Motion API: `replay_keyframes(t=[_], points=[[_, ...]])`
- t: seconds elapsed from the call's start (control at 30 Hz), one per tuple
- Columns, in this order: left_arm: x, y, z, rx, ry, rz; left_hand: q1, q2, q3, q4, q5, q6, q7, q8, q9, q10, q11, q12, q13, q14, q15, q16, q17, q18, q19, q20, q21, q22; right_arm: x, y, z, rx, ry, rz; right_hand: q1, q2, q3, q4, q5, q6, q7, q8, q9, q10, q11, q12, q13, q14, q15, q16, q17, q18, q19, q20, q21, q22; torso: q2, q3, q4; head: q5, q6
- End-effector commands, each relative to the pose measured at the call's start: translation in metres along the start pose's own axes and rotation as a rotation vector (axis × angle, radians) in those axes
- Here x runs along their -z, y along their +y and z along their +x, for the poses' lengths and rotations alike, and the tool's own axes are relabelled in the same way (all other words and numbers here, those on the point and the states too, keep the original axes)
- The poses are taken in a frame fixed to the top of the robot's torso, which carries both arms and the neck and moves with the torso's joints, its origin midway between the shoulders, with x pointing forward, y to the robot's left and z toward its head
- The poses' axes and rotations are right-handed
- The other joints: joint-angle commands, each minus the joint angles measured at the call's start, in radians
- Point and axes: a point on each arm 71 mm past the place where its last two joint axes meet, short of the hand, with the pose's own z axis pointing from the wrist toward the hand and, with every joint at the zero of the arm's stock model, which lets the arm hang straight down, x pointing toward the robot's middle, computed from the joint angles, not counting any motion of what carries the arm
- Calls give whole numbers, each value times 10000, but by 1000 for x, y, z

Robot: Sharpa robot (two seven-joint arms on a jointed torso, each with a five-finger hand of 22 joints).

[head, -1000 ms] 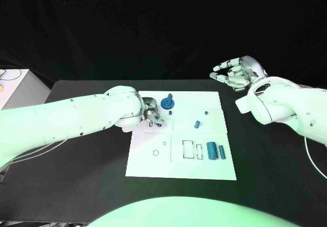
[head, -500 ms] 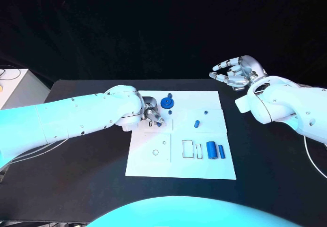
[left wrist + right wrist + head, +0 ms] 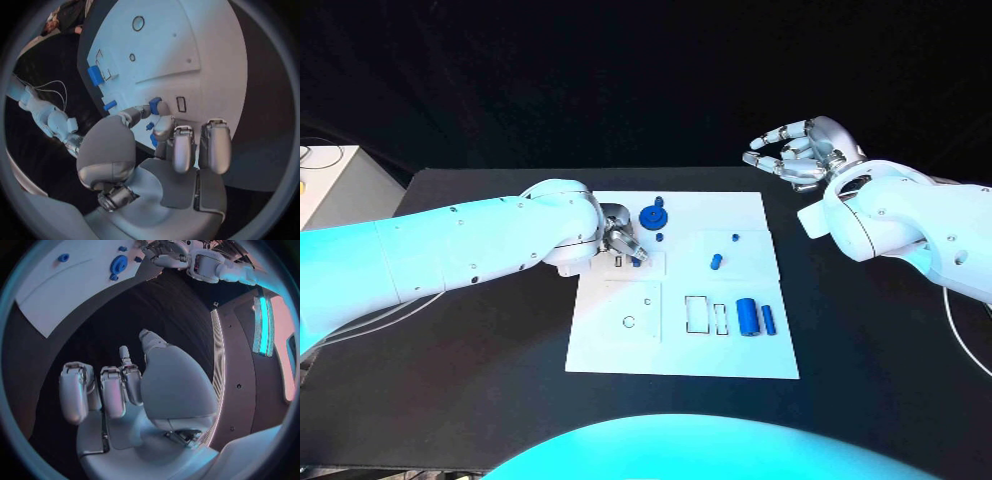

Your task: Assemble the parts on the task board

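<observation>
The white task board (image 3: 682, 345) lies mid-table. My left hand (image 3: 620, 243) hovers low over its near-left upper area and pinches a small blue part (image 3: 154, 105) between thumb and fingertip, close to a small rectangular slot (image 3: 181, 103). A round blue gear-like part (image 3: 656, 216) stands just beyond the hand. A small peg (image 3: 734, 239) and a short blue piece (image 3: 715, 262) sit right of it. A blue cylinder (image 3: 747, 318) and a thin bar (image 3: 767, 320) lie lower right. My right hand (image 3: 798, 150) is raised past the board's far right corner, fingers apart and holding nothing.
Empty slot outlines (image 3: 695, 314) and a small ring mark (image 3: 630, 322) show on the board's near half. A white box (image 3: 329, 190) stands at the table's far left edge. My left forearm (image 3: 459, 250) stretches across the table left of the board.
</observation>
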Motion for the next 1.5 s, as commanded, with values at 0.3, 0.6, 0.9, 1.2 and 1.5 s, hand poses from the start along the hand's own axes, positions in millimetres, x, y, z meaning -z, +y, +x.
replay_keyframes(t=[0.3,0.6,0.9,1.2,1.5], points=[[1,3,4,-118,215,20,-133,-146,-1146,710,-40,91,24,-81,-46,-77,-4,-43,19,967,-57,10,2446,-46,10,-77,-47,577,1,0,1,43,141,-98,-208,-1,62,16,49,-130,15,54,-4,-83,-21,-71,1525,727,30,-71,1394,149,396,42,-99,1648,4,-11,0,-14,22],[6,1,1,10,57,158,-110,-149,-1352,879,-61,85,27,-94,-52,-102,1,-71,-18,960,-54,-4,2423,-41,-4,-75,-61,555,1,-1,1,25,157,-69,-228,-3,60,17,49,-145,16,50,-6,-92,-18,-80,1516,726,31,-75,1387,152,390,43,-113,1639,-2,-10,-2,-29,74],[15,-3,-13,816,-188,437,307,-187,-1756,1213,-17,-404,211,-241,-34,-818,157,-840,-1114,908,65,-107,2256,37,-241,1,-240,213,-1,-4,0,2,129,13,-263,3,58,21,49,-160,19,47,-8,-86,-16,-73,1520,728,32,-74,1393,152,390,43,-116,1638,-17,13,0,-29,199],[28,-6,-34,1101,-309,608,375,-201,-1906,1380,-29,-501,267,-265,-27,-919,211,-905,-1219,890,115,-141,2201,61,-316,41,-297,108,-2,-5,-1,-5,117,82,-300,11,56,24,50,-173,21,46,-10,-91,-13,-77,1515,727,34,-76,1390,153,387,44,-124,1634,-2,20,-19,-31,297],[26,11,-58,1295,-548,280,873,-91,-1996,1512,7,-723,358,-409,-82,-1225,293,-1156,-1600,822,190,-259,2015,136,-550,113,-476,-214,-3,-6,-1,-1,131,113,-300,11,56,24,50,-173,21,46,-10,-91,-13,-77,1515,727,34,-76,1390,153,387,44,-124,1634,9,2,8,-36,442]])
